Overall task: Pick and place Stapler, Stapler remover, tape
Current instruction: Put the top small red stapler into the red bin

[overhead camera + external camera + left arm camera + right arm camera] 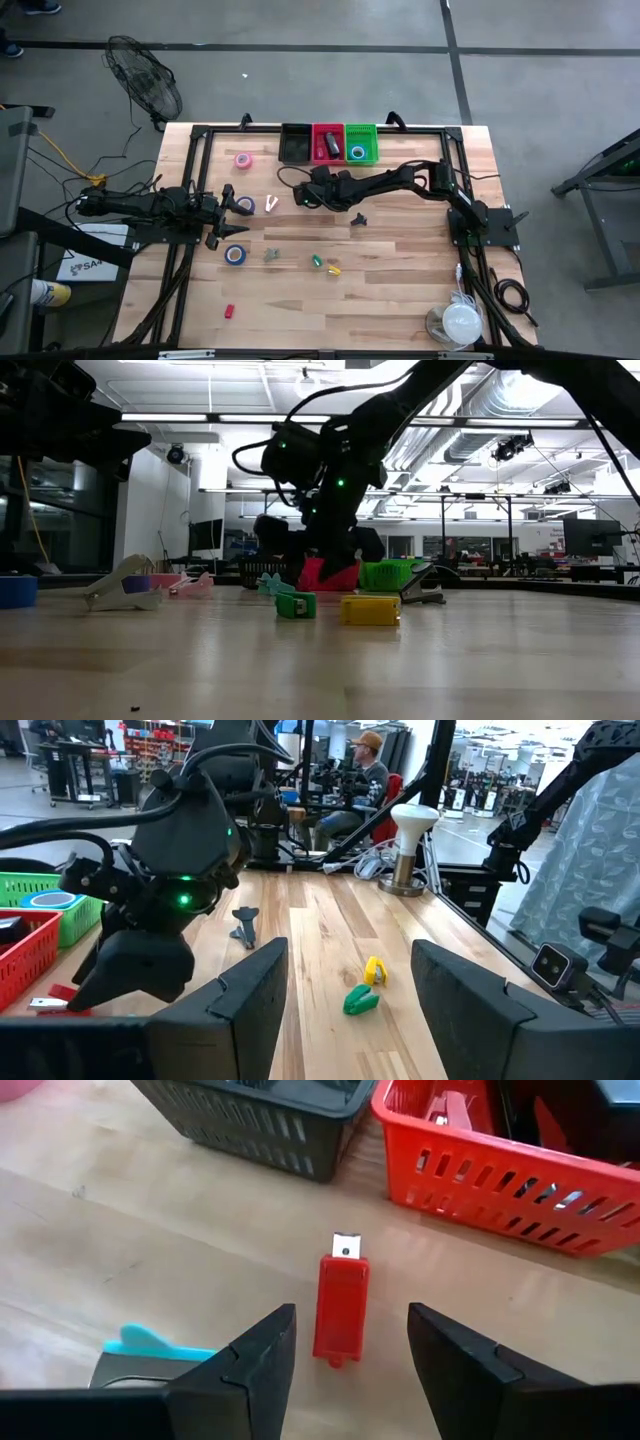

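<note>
A small red stapler point(340, 1305) lies flat on the table in front of the red basket point(520, 1180). My right gripper point(351, 1342) is open and slants down over it, one finger on each side of the stapler's near end, touching nothing. In the high view this gripper point(304, 197) hides the stapler. A white staple remover point(272, 204) and a black one point(358, 218) lie on the wood. Pink tape point(243, 160) and blue tape point(235, 254) lie flat at the left. My left gripper point(240, 205) waits open, level, at the left.
Black point(295, 143), red point(327, 142) and green point(360, 142) baskets stand in a row at the far edge. Small green point(318, 261) and yellow point(333, 268) items, a teal one point(270, 255) and a red one point(228, 311) lie nearer. A lamp point(460, 322) stands near right.
</note>
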Action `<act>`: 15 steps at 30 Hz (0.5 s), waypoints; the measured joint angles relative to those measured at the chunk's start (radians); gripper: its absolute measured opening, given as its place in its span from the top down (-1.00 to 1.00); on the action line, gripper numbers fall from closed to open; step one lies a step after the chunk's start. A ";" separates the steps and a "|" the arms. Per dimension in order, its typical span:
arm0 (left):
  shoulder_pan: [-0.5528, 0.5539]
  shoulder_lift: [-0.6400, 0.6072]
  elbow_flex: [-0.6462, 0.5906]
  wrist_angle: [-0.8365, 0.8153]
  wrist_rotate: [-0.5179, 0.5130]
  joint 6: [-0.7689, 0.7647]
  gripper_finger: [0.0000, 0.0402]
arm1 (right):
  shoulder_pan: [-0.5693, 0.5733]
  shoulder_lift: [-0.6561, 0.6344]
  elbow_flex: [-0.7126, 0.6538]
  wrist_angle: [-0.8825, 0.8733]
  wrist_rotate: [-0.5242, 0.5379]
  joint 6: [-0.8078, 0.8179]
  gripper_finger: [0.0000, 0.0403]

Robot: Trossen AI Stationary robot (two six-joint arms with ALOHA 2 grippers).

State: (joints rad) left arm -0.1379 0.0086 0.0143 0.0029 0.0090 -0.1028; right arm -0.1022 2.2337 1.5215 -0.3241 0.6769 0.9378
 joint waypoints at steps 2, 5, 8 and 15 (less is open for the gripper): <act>0.000 0.000 0.000 0.000 0.000 0.000 -0.05 | 0.000 0.000 0.000 0.001 0.001 -0.004 0.08; 0.000 0.000 0.000 0.000 0.000 0.000 -0.05 | 0.000 0.000 0.000 0.000 0.002 -0.004 0.08; 0.000 0.000 0.000 0.000 0.000 0.000 -0.05 | 0.000 0.000 0.000 0.001 0.002 -0.004 0.08; 0.000 0.000 0.000 0.000 0.000 0.000 -0.05 | 0.000 0.001 0.000 0.003 0.010 -0.004 0.08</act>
State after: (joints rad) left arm -0.1379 0.0086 0.0143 0.0030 0.0090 -0.1025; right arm -0.1024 2.2347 1.5215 -0.3208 0.6865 0.9337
